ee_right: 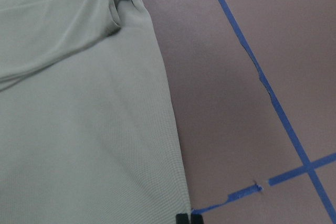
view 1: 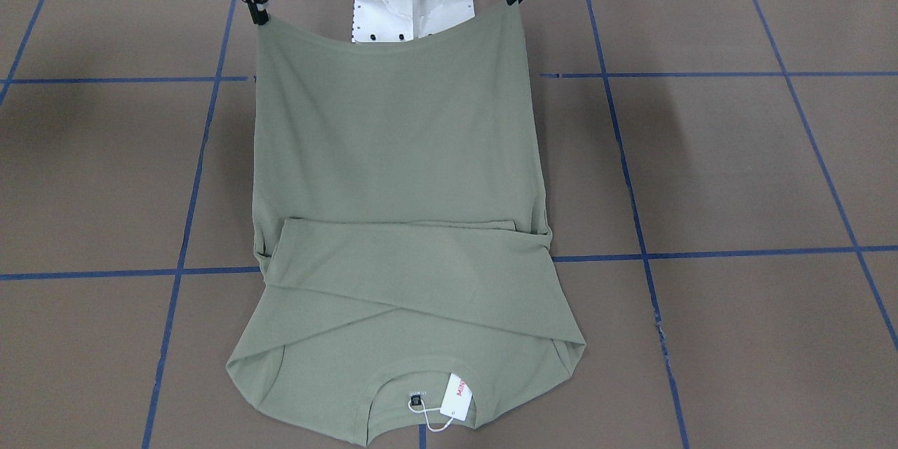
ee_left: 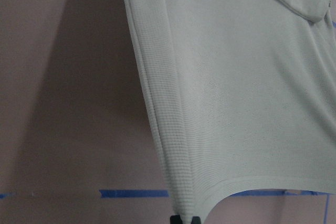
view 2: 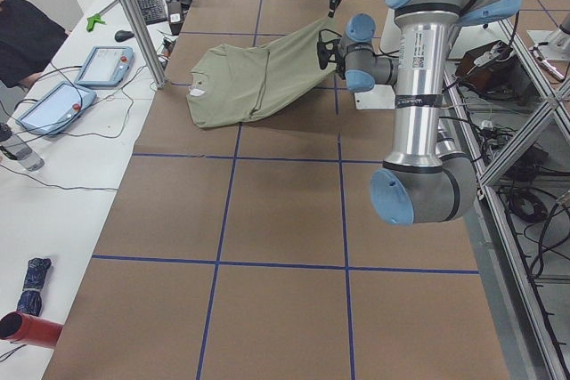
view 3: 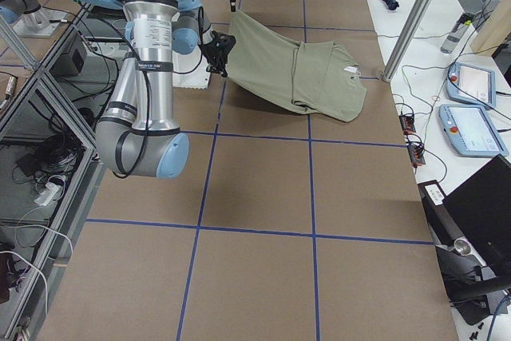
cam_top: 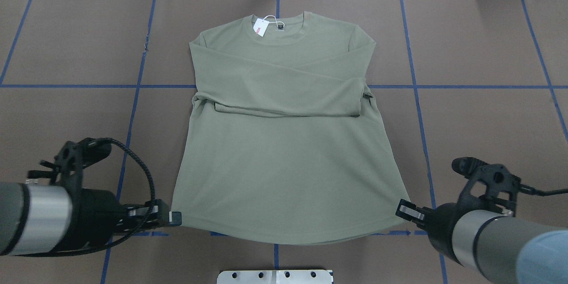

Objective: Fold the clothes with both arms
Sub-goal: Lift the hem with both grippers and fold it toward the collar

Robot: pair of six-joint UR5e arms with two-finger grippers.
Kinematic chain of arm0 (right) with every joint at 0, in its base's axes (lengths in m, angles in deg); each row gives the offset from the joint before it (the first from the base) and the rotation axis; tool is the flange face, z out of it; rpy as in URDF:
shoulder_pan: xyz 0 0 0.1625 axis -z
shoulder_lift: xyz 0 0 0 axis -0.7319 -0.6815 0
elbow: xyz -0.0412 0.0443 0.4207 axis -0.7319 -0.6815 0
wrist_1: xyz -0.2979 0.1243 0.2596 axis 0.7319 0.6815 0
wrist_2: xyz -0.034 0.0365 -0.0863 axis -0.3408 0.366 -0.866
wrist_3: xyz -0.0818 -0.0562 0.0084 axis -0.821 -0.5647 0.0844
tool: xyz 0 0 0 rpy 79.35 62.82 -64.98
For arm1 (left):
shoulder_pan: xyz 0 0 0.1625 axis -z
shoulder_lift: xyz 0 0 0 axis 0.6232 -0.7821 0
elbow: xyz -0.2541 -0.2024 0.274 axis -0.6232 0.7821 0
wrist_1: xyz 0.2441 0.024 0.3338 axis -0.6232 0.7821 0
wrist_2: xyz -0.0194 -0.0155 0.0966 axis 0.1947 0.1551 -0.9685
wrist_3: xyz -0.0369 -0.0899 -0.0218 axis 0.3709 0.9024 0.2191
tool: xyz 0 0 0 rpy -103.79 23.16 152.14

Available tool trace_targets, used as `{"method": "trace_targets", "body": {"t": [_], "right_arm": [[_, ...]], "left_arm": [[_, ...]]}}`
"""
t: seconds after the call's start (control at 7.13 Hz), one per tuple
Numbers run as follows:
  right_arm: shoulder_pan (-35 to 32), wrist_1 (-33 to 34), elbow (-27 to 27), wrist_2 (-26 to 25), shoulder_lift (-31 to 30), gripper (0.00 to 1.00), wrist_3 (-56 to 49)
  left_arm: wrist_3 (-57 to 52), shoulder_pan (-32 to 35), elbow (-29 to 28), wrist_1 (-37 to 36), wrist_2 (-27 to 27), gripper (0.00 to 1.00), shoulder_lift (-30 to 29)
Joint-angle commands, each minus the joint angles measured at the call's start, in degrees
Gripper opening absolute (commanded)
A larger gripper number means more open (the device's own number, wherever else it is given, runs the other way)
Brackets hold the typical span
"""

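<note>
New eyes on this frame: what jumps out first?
The sage-green shirt lies in the middle of the table, sleeves folded across its chest, and its hem is held up off the surface on the robot's side. The left gripper and the right gripper each pinch one hem corner. A white hang tag sits at the collar, at the far end.

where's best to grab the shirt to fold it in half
By both corners of the hem, from the robot's side, where the left claw and right claw pinch the shirt. The hem is the free straight edge nearest the robot and the sleeves lie folded across the chest, so lifting both corners should carry it to the collar.
</note>
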Motion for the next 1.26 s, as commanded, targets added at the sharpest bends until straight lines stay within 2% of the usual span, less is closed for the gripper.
{"method": "trace_targets", "body": {"t": [0.0, 0.14, 0.28, 0.42, 0.7, 0.98, 1.12], "right_arm": [[-5.2, 11.3, 5.3, 7.6, 6.6, 0.00, -4.4], [-6.8, 11.5, 3.1, 7.7, 10.2, 0.00, -10.3], [-10.1, 11.5, -1.6, 8.0, 14.7, 0.00, -11.9], [-14.3, 11.4, -7.9, 9.0, 19.5, 0.00, -15.9], [-21.1, 8.6, -17.5, 10.9, 22.8, 0.00, -22.4], [-28.2, -3.1, -30.8, 15.0, 25.7, 0.00, -25.3], [-31.3, -7.1, -38.1, 15.3, 27.4, 0.00, -27.6]], "left_arm": [[-1.4, 3.8, 9.2, -12.2, 6.2, 0.00, -2.9], [-5.6, 5.5, 3.0, -12.3, 5.9, 0.00, -7.0], [-11.1, 8.7, -5.1, -12.2, 5.6, 0.00, -11.3], [-17.0, 12.0, -7.7, -11.9, 3.7, 0.00, -12.1], [-23.6, 17.6, -22.0, -11.4, 2.1, 0.00, -19.1], [-28.0, 23.0, -27.2, -11.1, 2.2, 0.00, -20.3], [-28.5, 24.4, -30.9, -10.9, 1.9, 0.00, -21.8]]}}
